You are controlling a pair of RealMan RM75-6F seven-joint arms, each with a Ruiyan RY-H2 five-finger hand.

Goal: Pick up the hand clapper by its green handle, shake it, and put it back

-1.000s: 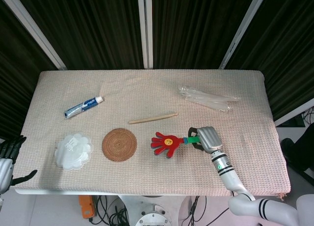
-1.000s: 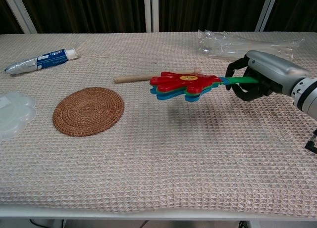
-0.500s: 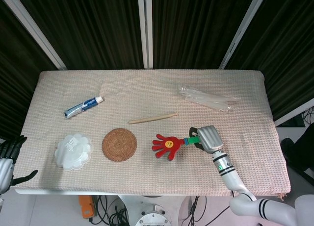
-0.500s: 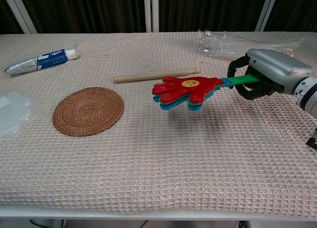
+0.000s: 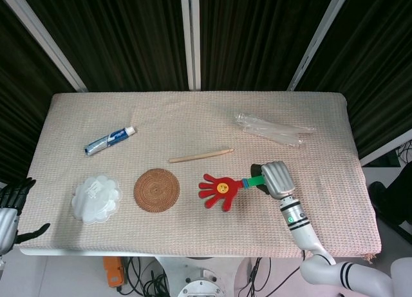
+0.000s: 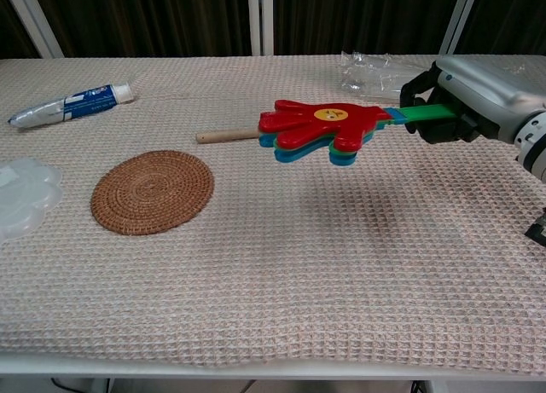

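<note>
Your right hand [image 6: 465, 103] grips the green handle [image 6: 422, 113] of the hand clapper [image 6: 324, 130], fingers curled around it, holding the toy clear of the table [image 5: 335, 149] so that its red, blue and green palms fan out toward the middle of the cloth. From the chest view the clapper hangs level above the weave, casting a faint shadow below; from the head view it [image 5: 220, 189] sits between your hand [image 5: 273, 179] and the round woven coaster [image 5: 156, 190], near but apart from the coaster. Just behind the clapper lies a wooden stick [image 5: 201, 155], and farther back on the right a clear plastic wrapper [image 5: 273, 129]. A toothpaste tube [image 5: 110, 140] rests toward the far left, and a translucent scalloped dish [image 5: 96, 198] sits at the near left, beside the coaster. Your left hand [image 5: 14, 203] shows only at the frame's lower left corner, off the table's edge, fingers apparently spread and holding nothing, though the view there is dark and partial.
</note>
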